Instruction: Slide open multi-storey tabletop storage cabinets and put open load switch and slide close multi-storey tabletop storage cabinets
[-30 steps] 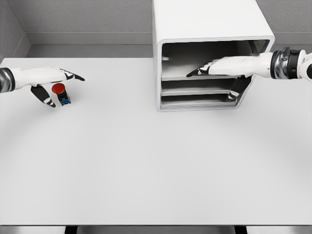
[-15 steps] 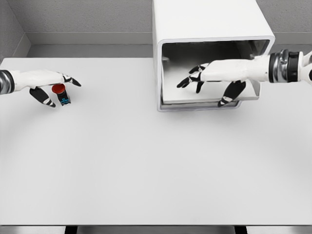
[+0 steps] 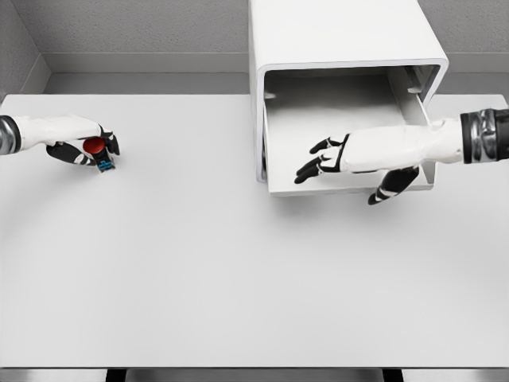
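small, rigid red-capped load switch with blue base [image 3: 98,151], far left on the white table [image 3: 199,270], likely light, best pinched at its base; left hand [image 3: 83,147] curled around it; right hand [image 3: 338,155], fingers spread, holding nothing, over the white cabinet's pulled-out drawer [image 3: 334,185].

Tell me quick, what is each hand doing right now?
Left hand: closed around the small red-capped load switch with a blue base.
Right hand: fingers spread over the pulled-out white drawer, thumb hooked below its front edge.
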Available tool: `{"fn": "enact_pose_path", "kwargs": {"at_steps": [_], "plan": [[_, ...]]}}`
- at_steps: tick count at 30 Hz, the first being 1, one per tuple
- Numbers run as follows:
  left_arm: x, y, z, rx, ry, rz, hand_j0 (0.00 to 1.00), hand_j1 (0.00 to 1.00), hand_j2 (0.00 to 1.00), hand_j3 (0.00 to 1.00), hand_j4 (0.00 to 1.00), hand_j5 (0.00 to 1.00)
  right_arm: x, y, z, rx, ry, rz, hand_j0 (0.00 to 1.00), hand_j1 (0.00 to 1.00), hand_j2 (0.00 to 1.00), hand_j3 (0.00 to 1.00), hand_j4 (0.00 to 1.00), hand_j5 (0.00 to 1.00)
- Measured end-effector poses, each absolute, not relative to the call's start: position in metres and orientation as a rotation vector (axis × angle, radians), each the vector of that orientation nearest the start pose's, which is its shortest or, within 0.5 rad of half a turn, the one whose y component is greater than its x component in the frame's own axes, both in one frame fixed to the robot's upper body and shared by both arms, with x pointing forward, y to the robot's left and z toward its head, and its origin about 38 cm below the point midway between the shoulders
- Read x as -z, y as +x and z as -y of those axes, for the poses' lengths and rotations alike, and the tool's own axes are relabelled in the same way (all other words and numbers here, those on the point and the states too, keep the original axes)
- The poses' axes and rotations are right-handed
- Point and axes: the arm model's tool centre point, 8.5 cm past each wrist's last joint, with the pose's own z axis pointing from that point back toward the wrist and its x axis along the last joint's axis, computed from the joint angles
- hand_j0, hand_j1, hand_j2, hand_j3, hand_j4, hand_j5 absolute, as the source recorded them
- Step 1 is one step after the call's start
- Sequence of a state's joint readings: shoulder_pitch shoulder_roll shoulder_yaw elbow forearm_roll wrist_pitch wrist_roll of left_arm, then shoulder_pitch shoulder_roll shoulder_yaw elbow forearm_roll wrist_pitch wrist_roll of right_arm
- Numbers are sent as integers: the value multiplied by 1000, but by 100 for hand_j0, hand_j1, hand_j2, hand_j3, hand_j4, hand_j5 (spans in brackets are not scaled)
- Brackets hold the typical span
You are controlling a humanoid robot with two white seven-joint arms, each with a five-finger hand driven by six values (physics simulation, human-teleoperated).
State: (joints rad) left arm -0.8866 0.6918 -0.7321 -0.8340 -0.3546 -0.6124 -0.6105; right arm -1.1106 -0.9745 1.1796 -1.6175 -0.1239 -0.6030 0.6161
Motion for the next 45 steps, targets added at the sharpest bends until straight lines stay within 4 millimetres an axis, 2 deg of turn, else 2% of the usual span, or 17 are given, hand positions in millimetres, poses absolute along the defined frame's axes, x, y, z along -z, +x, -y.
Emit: {"fn": "enact_pose_path", "kwargs": {"at_steps": [4,10,17,24,45], "plan": [[-187,505,-378,1842,379,1121,51,51,51,51,51,51,-287,402,248,3005,-58,-1938,100,100,100,100,100,100],[-208,502,-358,1883,372,1217,51,51,51,51,51,51,-283,395,267,3037,-89,-1984,100,100,100,100,100,100],[-248,485,-350,1932,380,1334,51,51,51,51,51,51,-283,389,284,3051,-153,-2087,100,100,100,100,100,100],[-282,466,-327,2002,367,1456,50,50,50,50,50,50,-278,391,288,3097,-155,-2117,100,100,100,100,100,100],[-336,429,-263,2102,280,1750,50,50,50,50,50,50,-266,395,302,3243,-70,-2126,100,100,100,100,100,100]]}}
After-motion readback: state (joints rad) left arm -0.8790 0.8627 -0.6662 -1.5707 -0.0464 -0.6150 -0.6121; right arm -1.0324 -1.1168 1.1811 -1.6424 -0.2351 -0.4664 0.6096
